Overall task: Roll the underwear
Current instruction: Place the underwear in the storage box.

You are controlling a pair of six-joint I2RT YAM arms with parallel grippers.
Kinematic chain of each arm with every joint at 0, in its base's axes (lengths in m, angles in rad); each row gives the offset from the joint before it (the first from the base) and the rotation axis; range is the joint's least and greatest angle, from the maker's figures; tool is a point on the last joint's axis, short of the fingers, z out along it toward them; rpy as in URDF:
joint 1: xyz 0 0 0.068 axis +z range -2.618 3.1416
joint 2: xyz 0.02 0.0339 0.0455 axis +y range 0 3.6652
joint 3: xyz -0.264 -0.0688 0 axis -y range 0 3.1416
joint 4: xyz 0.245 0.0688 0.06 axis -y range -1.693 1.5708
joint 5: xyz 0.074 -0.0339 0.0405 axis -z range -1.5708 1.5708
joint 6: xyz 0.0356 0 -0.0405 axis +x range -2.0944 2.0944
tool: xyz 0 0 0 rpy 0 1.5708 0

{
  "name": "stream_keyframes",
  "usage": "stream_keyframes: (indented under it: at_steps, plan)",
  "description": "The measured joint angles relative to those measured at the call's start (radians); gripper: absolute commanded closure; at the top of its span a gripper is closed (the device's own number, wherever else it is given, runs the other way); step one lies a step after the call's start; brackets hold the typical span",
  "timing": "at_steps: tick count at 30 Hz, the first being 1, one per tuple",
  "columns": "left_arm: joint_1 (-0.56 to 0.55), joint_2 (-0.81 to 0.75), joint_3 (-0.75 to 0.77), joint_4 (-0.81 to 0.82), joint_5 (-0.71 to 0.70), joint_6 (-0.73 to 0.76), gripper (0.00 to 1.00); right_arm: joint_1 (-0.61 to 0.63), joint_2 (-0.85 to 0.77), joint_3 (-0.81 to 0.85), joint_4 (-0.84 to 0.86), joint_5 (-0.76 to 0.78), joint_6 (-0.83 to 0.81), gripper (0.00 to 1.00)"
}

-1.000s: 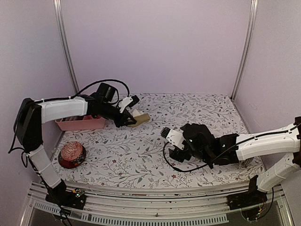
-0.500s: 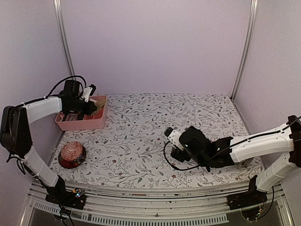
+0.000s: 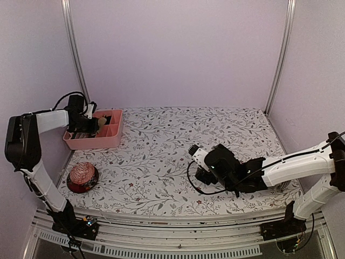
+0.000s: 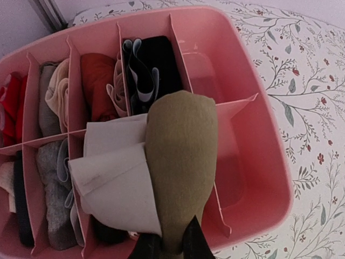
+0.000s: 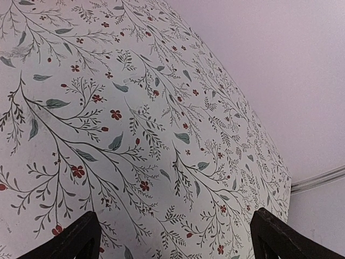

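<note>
Tan underwear (image 4: pixel 180 162): a roll with a pale band on its left, in the centre of your left wrist frame, directly ahead of the fingertips.
Left gripper (image 4: pixel 168 245): at the bottom edge, pinched nearly closed on the roll's near end.
Black underwear (image 4: pixel 156 59): look upper centre, tucked into a back compartment.
Pink bin (image 4: pixel 232 162): under the roll, some of its other cells stuffed with cloth.
Right gripper (image 5: pixel 175 237): your jaws are spread wide and empty over the floral table (image 5: pixel 135 108).
</note>
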Motion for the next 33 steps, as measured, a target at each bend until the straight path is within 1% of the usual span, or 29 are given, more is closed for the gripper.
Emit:
stream_keyframes:
  at_steps: [6, 12, 19, 25, 33]
  plan:
    - [0.0, 0.068, 0.026, -0.049, 0.035, -0.005, 1.0, 0.0, 0.021, -0.001, 0.013, 0.015, -0.002, 0.01]
    - [-0.001, 0.07, 0.025, -0.054, 0.058, -0.004, 1.0, 0.0, 0.046, -0.001, 0.018, 0.028, -0.008, 0.01]
    - [-0.002, 0.079, 0.024, -0.053, 0.051, 0.0, 1.0, 0.0, 0.053, -0.001, 0.018, 0.039, -0.009, 0.01]
    - [-0.003, 0.159, 0.077, -0.071, 0.039, 0.0, 1.0, 0.0, 0.056, -0.001, 0.018, 0.043, -0.009, 0.01]
    - [-0.019, 0.214, 0.116, -0.079, -0.008, -0.001, 1.0, 0.0, 0.073, -0.001, 0.019, 0.043, -0.013, 0.01]
